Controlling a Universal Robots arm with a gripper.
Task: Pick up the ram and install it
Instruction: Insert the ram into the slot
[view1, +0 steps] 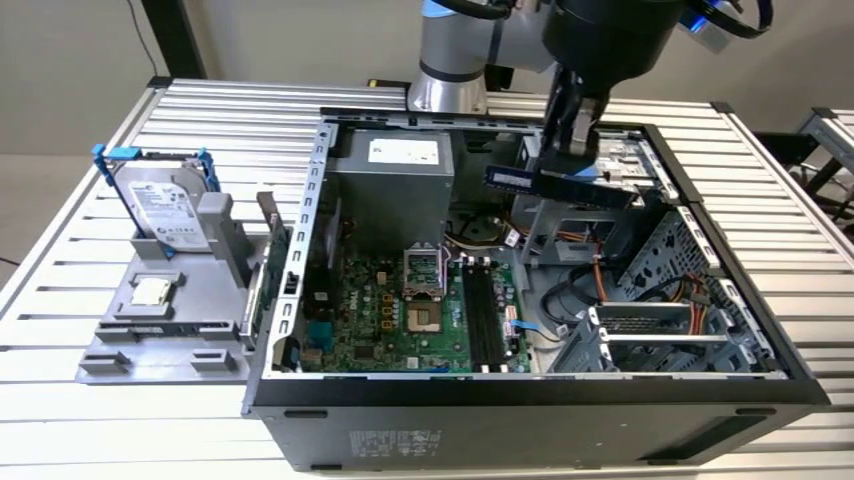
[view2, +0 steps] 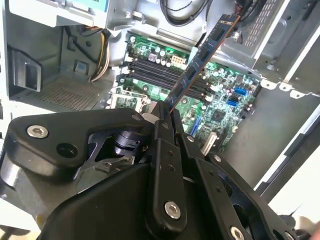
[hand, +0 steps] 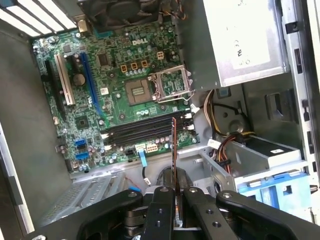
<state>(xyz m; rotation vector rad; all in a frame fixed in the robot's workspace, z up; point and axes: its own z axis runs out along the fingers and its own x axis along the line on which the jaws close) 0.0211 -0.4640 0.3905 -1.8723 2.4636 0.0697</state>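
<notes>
The ram (view1: 554, 187) is a long dark-blue stick held level above the open computer case (view1: 534, 400), over its far right part in the exterior view. My gripper (view1: 574, 150) hangs from above, shut on the stick. In the second wrist view the ram (view2: 200, 60) juts out from my gripper (view2: 165, 114) toward the green motherboard (view2: 220, 100). In the first wrist view the ram (hand: 174, 150) shows edge-on, rising from my gripper (hand: 175, 192) above the black memory slots (hand: 142, 131). The slots (view1: 483, 315) lie well below the stick.
The power supply (view1: 394, 175) and drive cage (view1: 667, 320) flank the motherboard (view1: 387, 320); cables (view1: 594, 285) run beside the slots. The processor socket (hand: 170, 82) stands open. On the exterior view's left, a grey holder (view1: 167, 330) carries a hard drive (view1: 160, 205) and a small silver chip (view1: 151, 291).
</notes>
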